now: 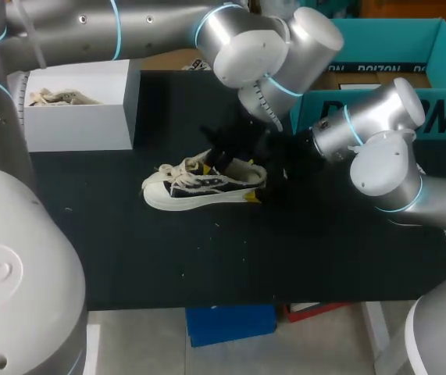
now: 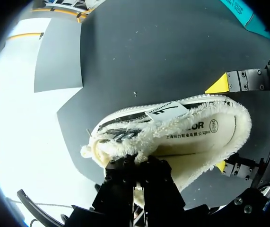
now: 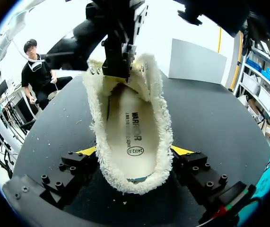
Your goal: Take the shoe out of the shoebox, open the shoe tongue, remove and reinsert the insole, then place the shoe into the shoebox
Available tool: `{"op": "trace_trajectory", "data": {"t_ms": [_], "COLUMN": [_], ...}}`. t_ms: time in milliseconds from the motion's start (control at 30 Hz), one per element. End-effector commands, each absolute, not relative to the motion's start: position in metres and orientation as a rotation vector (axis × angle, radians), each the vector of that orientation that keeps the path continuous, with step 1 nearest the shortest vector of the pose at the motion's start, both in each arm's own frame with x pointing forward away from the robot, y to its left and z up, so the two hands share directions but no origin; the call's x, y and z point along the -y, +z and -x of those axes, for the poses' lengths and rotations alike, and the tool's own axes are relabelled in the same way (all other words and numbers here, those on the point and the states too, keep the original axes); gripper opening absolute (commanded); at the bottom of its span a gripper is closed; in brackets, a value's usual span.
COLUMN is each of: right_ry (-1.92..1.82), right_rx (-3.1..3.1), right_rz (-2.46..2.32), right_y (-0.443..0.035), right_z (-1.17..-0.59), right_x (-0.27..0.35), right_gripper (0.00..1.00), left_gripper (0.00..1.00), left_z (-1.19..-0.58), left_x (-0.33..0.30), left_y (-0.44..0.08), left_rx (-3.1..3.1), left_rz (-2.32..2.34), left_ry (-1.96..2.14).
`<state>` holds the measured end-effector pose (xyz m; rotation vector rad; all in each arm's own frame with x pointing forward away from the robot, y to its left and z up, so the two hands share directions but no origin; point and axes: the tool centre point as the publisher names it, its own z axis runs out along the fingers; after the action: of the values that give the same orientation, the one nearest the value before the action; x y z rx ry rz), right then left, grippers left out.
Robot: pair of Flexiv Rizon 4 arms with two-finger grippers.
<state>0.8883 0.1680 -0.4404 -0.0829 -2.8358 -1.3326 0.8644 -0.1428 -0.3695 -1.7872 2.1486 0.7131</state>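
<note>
The shoe [image 1: 199,184] is sitting upright on the black table [image 1: 207,258], outside the teal shoebox [image 1: 379,116], which is standing behind it to the right. The left gripper [image 2: 137,166] is coming down from above and pinching the fleecy tongue [image 2: 149,137], closed on it. The right gripper [image 3: 135,152] is clamping the shoe's heel, one yellow tip touching each side. The insole [image 3: 131,125] is lying inside the shoe.

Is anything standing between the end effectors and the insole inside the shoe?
Nothing visible does. The left end effector holds the tongue back, so the insole lies uncovered; the right end effector grips the heel.
</note>
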Motion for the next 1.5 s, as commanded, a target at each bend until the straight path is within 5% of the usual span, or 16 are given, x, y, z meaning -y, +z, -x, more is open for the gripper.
{"op": "trace_trajectory", "data": {"t_ms": [33,1500], "right_ry": [-1.329,-1.329], "right_rx": [2.836,2.836], "right_rz": [0.084,0.084], "right_y": [-0.442,-0.442], "right_z": [-0.890,-0.890], "right_x": [-0.170,-0.170], "right_gripper": [0.00,0.00], "left_gripper": [0.00,0.00], "left_z": [-0.863,-0.859], "left_x": [0.140,0.076], "left_y": [-0.361,-0.325], "left_rx": [-2.154,-2.165], "left_rz": [1.791,2.030], "left_ry": [0.691,0.328]}}
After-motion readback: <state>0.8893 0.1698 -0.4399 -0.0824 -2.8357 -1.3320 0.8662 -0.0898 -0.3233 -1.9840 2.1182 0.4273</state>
